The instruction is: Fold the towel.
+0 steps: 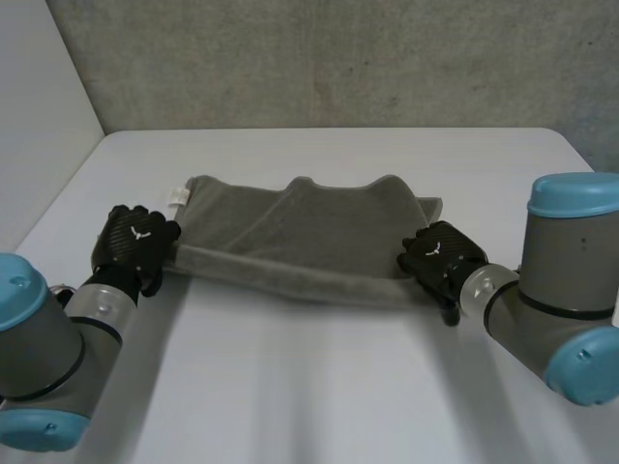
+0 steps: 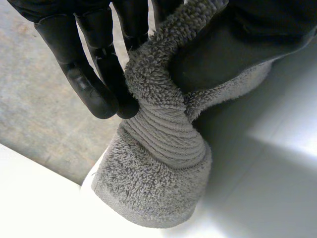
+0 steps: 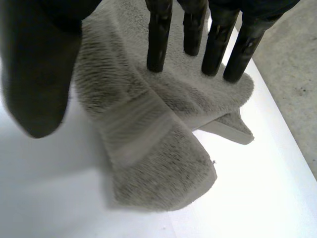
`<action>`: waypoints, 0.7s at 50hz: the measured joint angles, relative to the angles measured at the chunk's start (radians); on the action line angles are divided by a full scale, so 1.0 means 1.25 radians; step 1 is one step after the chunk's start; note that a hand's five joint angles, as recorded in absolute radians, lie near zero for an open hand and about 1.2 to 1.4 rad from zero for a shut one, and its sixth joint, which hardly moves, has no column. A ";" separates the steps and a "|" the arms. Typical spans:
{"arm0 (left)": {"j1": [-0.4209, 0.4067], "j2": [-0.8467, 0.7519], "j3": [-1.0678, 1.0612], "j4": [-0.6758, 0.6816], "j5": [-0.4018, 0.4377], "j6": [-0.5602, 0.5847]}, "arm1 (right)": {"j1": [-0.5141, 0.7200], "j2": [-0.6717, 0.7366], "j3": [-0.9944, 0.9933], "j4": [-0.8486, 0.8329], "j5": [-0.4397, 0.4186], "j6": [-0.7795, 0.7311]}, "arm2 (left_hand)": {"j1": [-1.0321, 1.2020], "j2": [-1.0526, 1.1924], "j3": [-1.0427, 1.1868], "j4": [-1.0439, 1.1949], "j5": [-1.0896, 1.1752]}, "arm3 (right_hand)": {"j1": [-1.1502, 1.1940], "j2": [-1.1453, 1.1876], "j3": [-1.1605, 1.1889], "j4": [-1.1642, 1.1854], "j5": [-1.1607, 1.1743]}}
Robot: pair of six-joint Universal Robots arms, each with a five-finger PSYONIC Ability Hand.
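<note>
A: So, where is the towel [image 1: 300, 237]?
B: It is spread on the white counter [image 1: 309, 387], with its near edge lifted. The left hand [image 1: 133, 244] pinches the towel's near left corner. The right hand [image 1: 440, 256] grips the near right one between thumb and straight fingers.
A: Advice?
B: Carry both corners level to the towel's far edge, keeping the hem taut. The counter looks smooth. A grey wall [image 1: 338, 58] stands behind the towel.

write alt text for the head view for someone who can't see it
A grey terry towel lies spread on a white table, its near edge gripped at each end by a black robot hand: the left hand at one corner, the right hand at the other.
</note>
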 measured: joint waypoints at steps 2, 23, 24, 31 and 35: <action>0.002 0.009 -0.007 0.000 0.000 0.000 | -0.001 -0.018 0.013 -0.002 -0.001 0.008 | 0.000 0.000 0.000 0.000 0.000 | -0.021 -0.023 -0.027 -0.022 -0.009; 0.006 0.004 -0.050 0.013 0.002 -0.001 | -0.104 0.020 -0.050 0.000 -0.010 0.037 | 0.000 0.000 0.000 0.000 0.000 | -0.021 -0.026 -0.031 -0.022 -0.008; 0.006 0.003 -0.050 0.013 0.002 -0.001 | -0.104 0.025 -0.054 -0.001 -0.010 0.039 | 0.000 0.000 0.000 0.000 0.000 | -0.021 -0.026 -0.031 -0.022 -0.008; 0.007 -0.001 -0.049 0.013 0.002 -0.001 | -0.098 0.091 -0.101 0.008 -0.005 0.075 | 0.000 0.000 -0.001 0.000 -0.001 | 0.100 0.075 0.080 0.075 0.111; 0.007 -0.002 -0.049 0.012 0.002 -0.001 | -0.098 0.117 -0.119 0.025 -0.005 0.092 | -0.005 -0.058 -0.078 -0.056 -0.081 | 0.366 0.351 0.350 0.345 0.377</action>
